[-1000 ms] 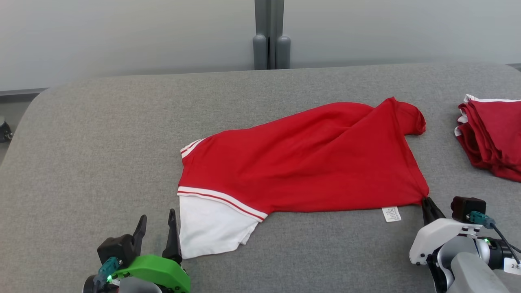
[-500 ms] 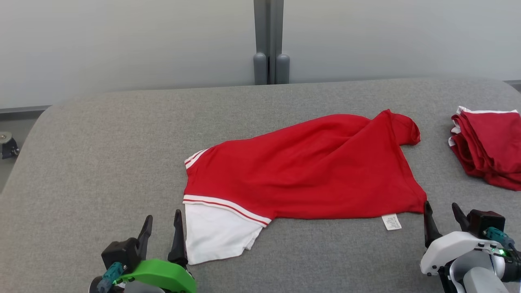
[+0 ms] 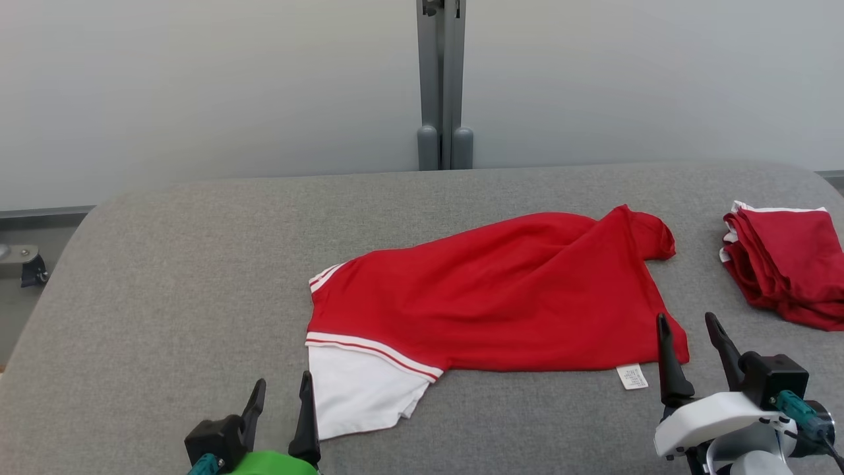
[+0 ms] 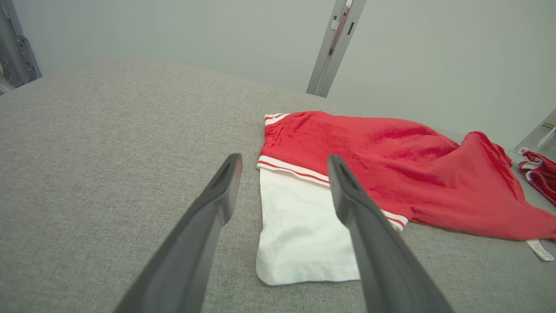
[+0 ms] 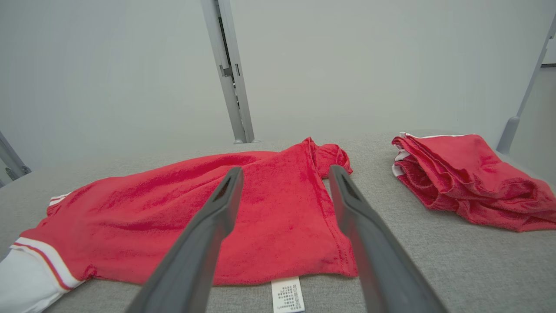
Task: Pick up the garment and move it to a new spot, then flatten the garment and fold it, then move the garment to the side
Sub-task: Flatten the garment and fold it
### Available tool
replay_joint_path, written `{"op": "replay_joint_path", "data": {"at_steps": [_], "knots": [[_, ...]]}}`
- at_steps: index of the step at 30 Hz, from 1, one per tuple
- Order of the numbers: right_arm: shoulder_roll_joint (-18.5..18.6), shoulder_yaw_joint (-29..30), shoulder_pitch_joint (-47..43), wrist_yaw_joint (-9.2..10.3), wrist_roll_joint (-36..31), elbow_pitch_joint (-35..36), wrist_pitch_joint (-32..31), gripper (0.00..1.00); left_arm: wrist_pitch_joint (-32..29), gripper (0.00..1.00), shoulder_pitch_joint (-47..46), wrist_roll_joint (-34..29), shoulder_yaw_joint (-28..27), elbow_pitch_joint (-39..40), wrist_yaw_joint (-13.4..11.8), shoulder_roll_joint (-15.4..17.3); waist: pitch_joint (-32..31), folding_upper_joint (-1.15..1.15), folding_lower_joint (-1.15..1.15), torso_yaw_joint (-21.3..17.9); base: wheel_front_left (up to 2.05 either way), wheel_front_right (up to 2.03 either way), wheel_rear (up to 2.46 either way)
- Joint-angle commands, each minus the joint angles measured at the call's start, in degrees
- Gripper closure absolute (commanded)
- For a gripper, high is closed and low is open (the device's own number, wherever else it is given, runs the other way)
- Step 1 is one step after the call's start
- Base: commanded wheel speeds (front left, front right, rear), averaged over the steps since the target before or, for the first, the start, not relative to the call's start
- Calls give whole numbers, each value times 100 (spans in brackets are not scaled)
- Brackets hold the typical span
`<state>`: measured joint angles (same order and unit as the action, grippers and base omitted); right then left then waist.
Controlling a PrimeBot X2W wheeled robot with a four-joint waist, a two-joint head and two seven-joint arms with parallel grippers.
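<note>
Down at the near edge of the grey padded table point(image 3: 165, 297), my left gripper point(image 3: 283, 384) stands with its two dark fingers spread and nothing between them, just beside the left side of the garment's white panel point(image 3: 356, 389). In my left wrist view that gripper point(image 4: 283, 161) frames the panel's upper left part and the red-and-white striped band above it. Toward the near right corner, my right gripper point(image 3: 686, 320) is also spread wide and pinches nothing. My right wrist view shows the garment's near right corner lying past the gap of that gripper point(image 5: 285, 171); whether a finger touches cloth I cannot tell. A white label point(image 3: 632, 376) sticks out from the hem just left of it. The garment point(image 3: 501, 297) lies mostly flat across the middle of the table, red, running from the white panel at the near left up to a bunched sleeve point(image 3: 653, 234) at the far right, with a long crease across it. Bare grey surface opens wide on its left side and along the near edge between my grippers. A narrower strip separates the sleeve from a folded red pile point(image 3: 788, 264) at the right edge. Beyond the garment a clear band reaches the far edge, then a grey post point(image 3: 442, 79) against a pale wall point(image 3: 198, 86).
</note>
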<state>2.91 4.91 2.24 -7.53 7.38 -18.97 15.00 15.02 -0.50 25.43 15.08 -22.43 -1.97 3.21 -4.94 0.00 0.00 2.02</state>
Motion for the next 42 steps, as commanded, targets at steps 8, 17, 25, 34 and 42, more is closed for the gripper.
{"op": "replay_joint_path", "data": {"at_steps": [8, 17, 25, 34, 42], "knots": [[2, -337, -191, 10, 275, 127, 25, 0, 17, 0, 279, -148, -155, 89, 26, -9, -134, 0, 0, 32, 0, 0, 0], [3, -612, -173, 10, 357, 25, 25, 0, 18, 0, 231, -197, -191, 163, 20, -25, -154, 0, 0, 34, 0, 0, 0], [3, -660, -172, 10, 389, -55, 25, 0, 18, 0, 149, -221, -140, 220, -33, -28, -147, 0, 0, 50, 0, 0, 0], [3, -642, -181, 10, 405, -92, 25, 0, 18, 0, 97, -307, -107, 205, -50, -27, -132, 0, 0, 68, 0, 0, 0], [3, -605, -108, 10, 317, -169, 25, 0, -641, 0, -203, -136, 197, -863, 108, -19, 3, 0, 0, 14, 0, 0, 0]]}}
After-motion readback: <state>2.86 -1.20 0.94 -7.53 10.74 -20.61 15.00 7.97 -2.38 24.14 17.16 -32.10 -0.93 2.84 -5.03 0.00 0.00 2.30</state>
